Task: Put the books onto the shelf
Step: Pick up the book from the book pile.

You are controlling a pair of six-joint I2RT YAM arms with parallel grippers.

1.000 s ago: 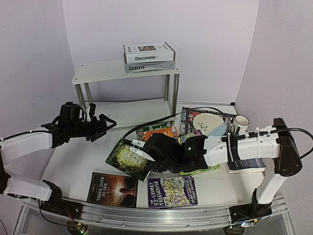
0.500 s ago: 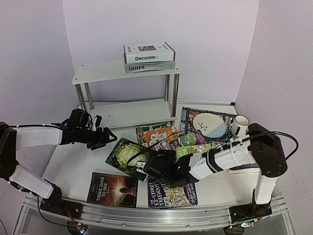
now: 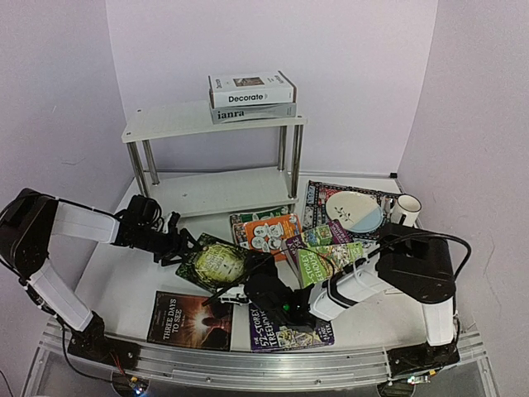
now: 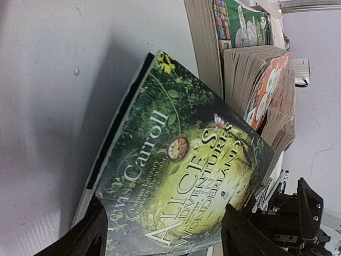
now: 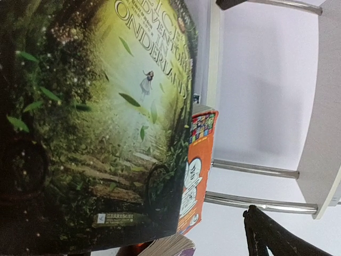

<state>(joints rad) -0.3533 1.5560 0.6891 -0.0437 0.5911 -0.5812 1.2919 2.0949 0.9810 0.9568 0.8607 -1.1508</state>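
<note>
1. The left gripper (image 3: 182, 246), out in front of the shelf (image 3: 169, 124), has its jaws spread and straddles the left edge of the green Alice book (image 3: 216, 263).
2. The right gripper (image 3: 266, 291), farther from the shelf, gapes at that book's opposite side.
3. Two books (image 3: 250, 99) sit stacked on the shelf's top tier, and paperbacks (image 3: 273, 231) lie before its right legs.

The left arm (image 3: 83, 222) stretches low from the left side, its claw (image 3: 179, 246) pointing right with jaws spread; both dark fingers (image 4: 90, 232) show at the bottom of its wrist view. The right arm (image 3: 355, 285) folds sharply at the elbow and reaches left, claw (image 3: 252, 291) low, jaws wide, one finger (image 5: 269, 234) visible.
</note>
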